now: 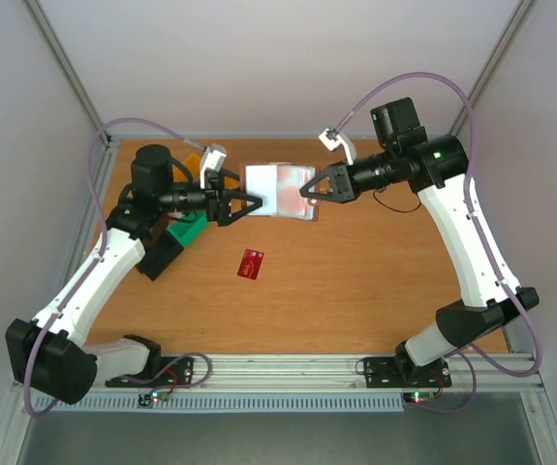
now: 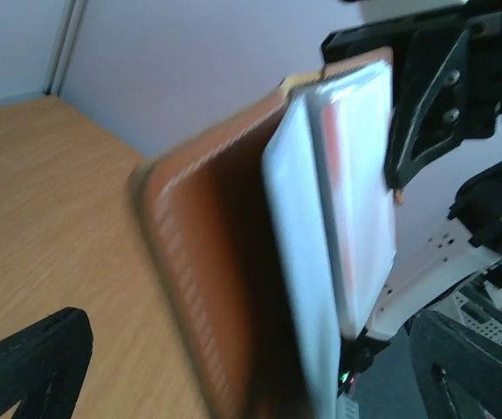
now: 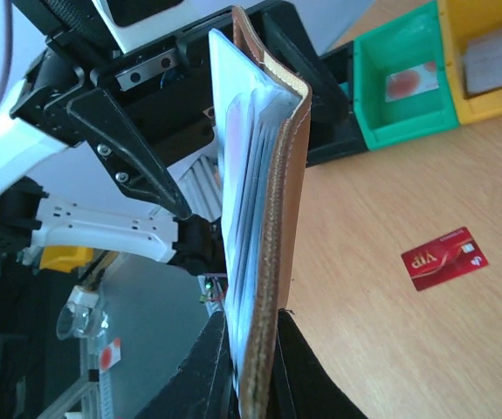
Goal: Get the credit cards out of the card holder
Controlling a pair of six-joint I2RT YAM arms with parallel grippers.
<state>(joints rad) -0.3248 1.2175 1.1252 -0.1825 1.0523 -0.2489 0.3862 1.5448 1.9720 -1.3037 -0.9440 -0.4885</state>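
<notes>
The card holder (image 1: 280, 191) is held open above the table's far middle, brown outside and pale grey-blue inside. My right gripper (image 1: 309, 195) is shut on its right edge; in the right wrist view both fingers (image 3: 220, 367) pinch the holder (image 3: 264, 201) edge-on. My left gripper (image 1: 250, 206) is open at the holder's left edge. In the left wrist view its jaws stand wide apart with the blurred holder (image 2: 224, 262) between them. A reddish card shows faintly through a pale pocket (image 2: 355, 183). One red credit card (image 1: 251, 263) lies loose on the table, also in the right wrist view (image 3: 443, 259).
A green bin (image 1: 189, 231) and a black block (image 1: 162, 257) sit under the left arm, and a yellow bin (image 1: 193, 155) is behind it. The right wrist view shows the green bin (image 3: 399, 83) and yellow bin (image 3: 486, 52). Walls enclose the table on three sides.
</notes>
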